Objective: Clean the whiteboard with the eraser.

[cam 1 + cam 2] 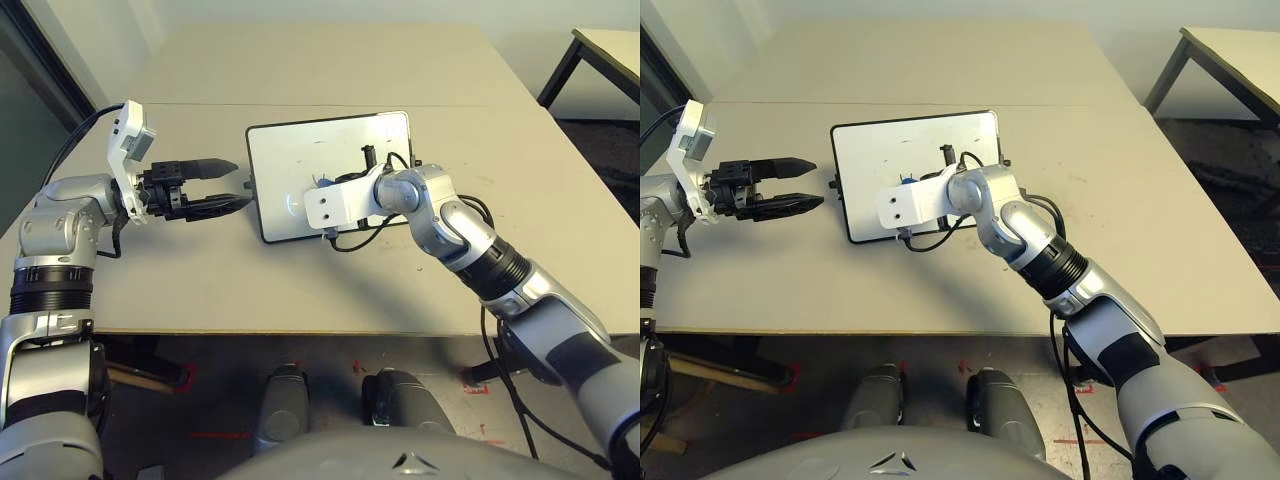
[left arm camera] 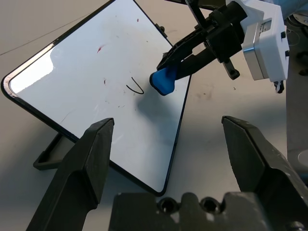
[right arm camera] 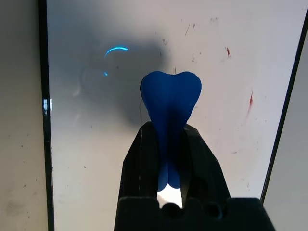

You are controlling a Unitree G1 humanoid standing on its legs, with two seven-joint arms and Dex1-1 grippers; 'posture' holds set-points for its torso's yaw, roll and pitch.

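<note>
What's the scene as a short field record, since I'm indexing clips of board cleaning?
held: blue pinched-middle eraser block
holder: right gripper, shut on it
surface: glossy white dark-framed whiteboard, propped up on beige table
marks: small dark hook-shaped stroke, faint red flecks
left gripper: open, beside the board

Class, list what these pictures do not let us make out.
- Head views: most of the eraser, hidden under the right arm.
- Right wrist view: the far and near ends of the whiteboard, cut off by the picture's edges.
- Right wrist view: the eraser's gripped sides, covered by the right jaws.
- Left wrist view: part of the whiteboard's near edge, behind the left jaws.
</note>
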